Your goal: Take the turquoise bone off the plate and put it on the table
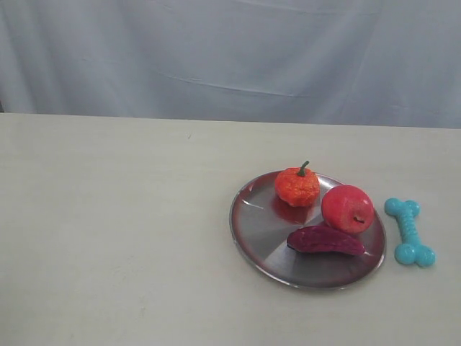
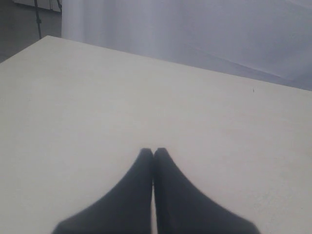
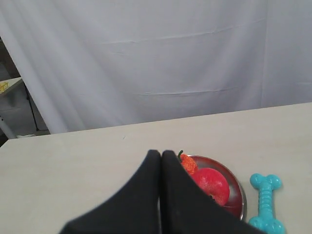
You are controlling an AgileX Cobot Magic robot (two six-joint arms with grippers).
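The turquoise bone (image 1: 410,231) lies flat on the cream table (image 1: 115,231), just to the right of the silver plate (image 1: 259,231) and apart from its rim. It also shows in the right wrist view as the turquoise bone (image 3: 266,202) beside the plate (image 3: 239,187). My right gripper (image 3: 161,154) is shut with nothing in it, raised well back from the plate. My left gripper (image 2: 153,151) is shut and empty over the bare table (image 2: 97,107). Neither gripper appears in the exterior view.
On the plate sit an orange mini pumpkin (image 1: 297,186), a red apple (image 1: 348,208) and a dark purple oblong vegetable (image 1: 325,240). A pale grey curtain (image 1: 230,58) hangs behind the table's far edge.
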